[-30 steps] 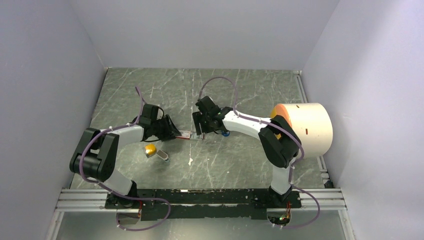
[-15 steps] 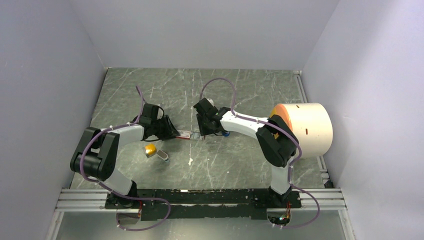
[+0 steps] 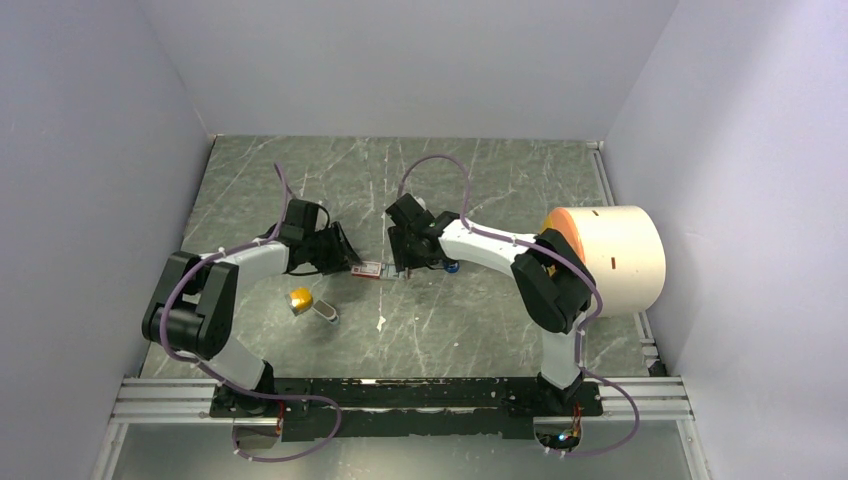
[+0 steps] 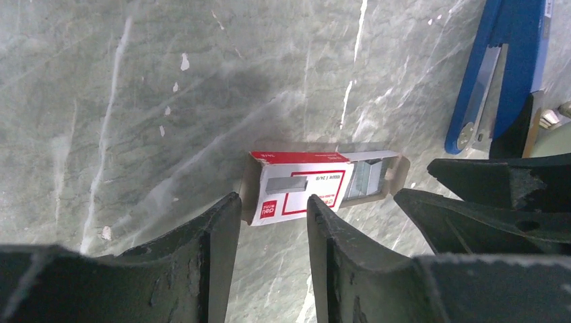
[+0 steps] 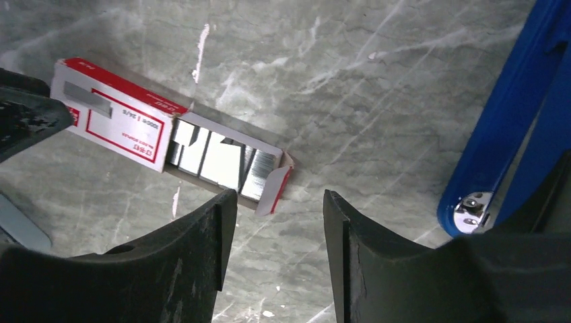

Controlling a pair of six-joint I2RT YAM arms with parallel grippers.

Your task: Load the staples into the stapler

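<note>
Thin silvery metal staples (image 5: pixel 222 158) in the red-and-white cardboard box (image 4: pixel 299 192) seem light, brittle; pinch a strip's long sides. Left jaws and right jaws stand spread, empty.

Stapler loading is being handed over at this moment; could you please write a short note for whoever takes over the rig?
Left gripper: open, holding nothing, tips at the sleeve end of the staple box.
Right gripper: open, holding nothing, over the tray end.
Staples: in the tray, which is slid partly out of the sleeve, flat on the table.
Stapler: on the table beside the right gripper, apart from the box.
Done: staples exposed.
Left: pick up a strip, seat it in the stapler, close it.
</note>
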